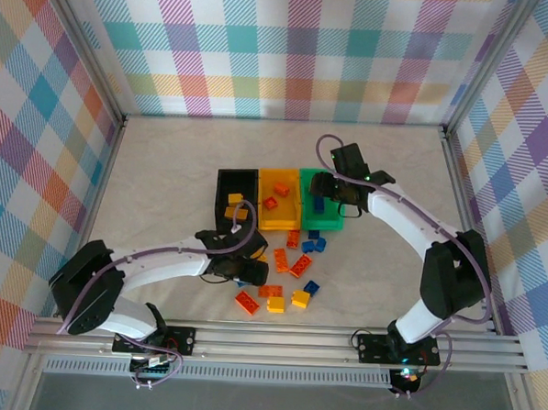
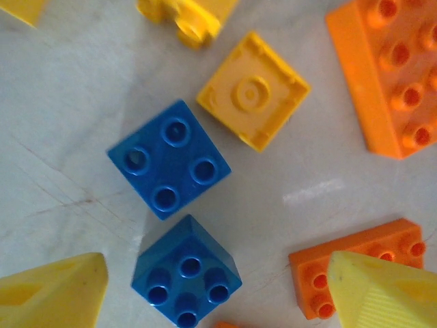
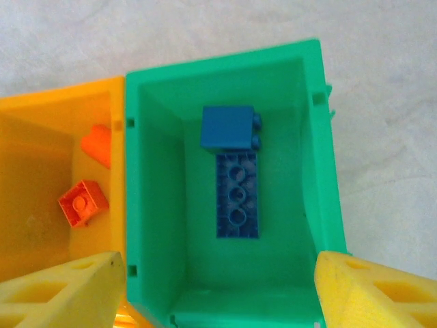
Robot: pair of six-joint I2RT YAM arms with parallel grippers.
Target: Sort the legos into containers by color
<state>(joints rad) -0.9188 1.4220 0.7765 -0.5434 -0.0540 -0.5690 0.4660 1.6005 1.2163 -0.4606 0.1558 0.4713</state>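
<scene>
Two blue studded plastic bricks (image 3: pixel 237 195) in green plastic bin (image 3: pixel 153 205), three o'clock end of row, sorted by colour | right gripper (image 3: pixel 220 268) above, fingers spread, empty | left gripper (image 2: pixel 217 270) spread astride blue square brick (image 2: pixel 186 277) at six o'clock, likely next pick

No lettering can be read on the legos (image 2: pixel 168 158) or containers (image 3: pixel 153 205).

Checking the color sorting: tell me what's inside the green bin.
Inside the green bin: two blue legos, a square brick on its side and a long brick studs-down. Fingers of the right hand hide its near corners.
</scene>
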